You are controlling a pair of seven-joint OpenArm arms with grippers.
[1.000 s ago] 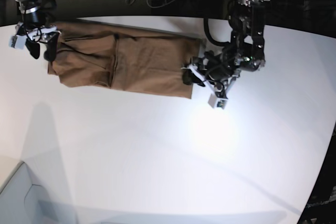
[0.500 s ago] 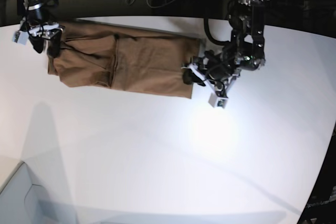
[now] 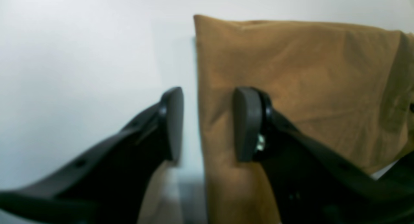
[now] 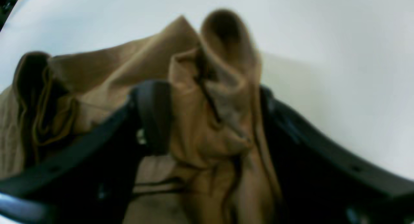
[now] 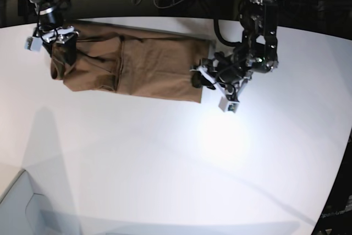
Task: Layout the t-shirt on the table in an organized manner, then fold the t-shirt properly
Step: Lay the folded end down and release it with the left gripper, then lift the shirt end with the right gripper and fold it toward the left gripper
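I see the surface [image 5: 165,152] carrying the t-shirt [image 5: 143,61] near its far edge, already a long folded band; crosswise folds remain, I judge. My right gripper [image 4: 207,117] is open around bunched cloth; my left gripper [image 3: 207,123] straddles the hem, unclenched.

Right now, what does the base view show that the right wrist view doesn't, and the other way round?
Only the base view shows the whole t-shirt lying as a long folded strip on the table, and the left gripper at its opposite end, jaws apart astride the edge.

Only the right wrist view shows the bunched cloth up close: a gathered fold of fabric standing between the right gripper's jaws, which are still apart around it.

Both show the tan shirt, the white tabletop and the right gripper at the shirt's end.
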